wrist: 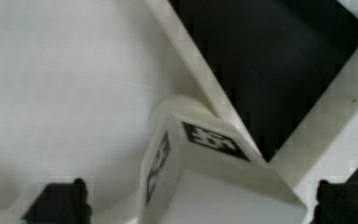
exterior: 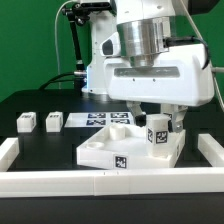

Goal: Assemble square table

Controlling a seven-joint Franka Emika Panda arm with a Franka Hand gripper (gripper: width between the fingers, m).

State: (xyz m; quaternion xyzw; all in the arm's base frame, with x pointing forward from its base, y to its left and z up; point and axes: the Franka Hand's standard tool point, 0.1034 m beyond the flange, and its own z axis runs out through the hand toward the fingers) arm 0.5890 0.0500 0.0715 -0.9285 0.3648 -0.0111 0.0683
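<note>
Currently: pincer released, one leg upright between its jaws

Item 1, pincer (exterior: 164,125). Hangs low over the top. Jaws spread wide; in the wrist view both dark fingers (wrist: 60,203) show a clear gap on either side of the leg. Nothing is held.

Item 2, leg (exterior: 158,136). White tagged block, standing upright on the top, at the near corner toward the exterior view's right. Whether it is fully seated cannot be told.

Item 3, top (exterior: 105,153). White rimmed square, lying flat on the dark desk (exterior: 40,100), inner face up.

Item 4, two loose legs (exterior: 26,122) and (exterior: 52,121). On the desk side by side, well apart from the top, toward the exterior view's left. A fourth leg is not clearly made out.

Governing relation. The leg lies directly below the pincer, centred between the jaws. Its long axis is vertical and runs along the pincer's own line of approach, tag face (wrist: 211,138) turned toward the exterior camera.

Judgement. A straight lift should clear the leg without knocking it, while any sideways drift first would bring a finger against it. The next legs lie toward the exterior view's left.
</note>
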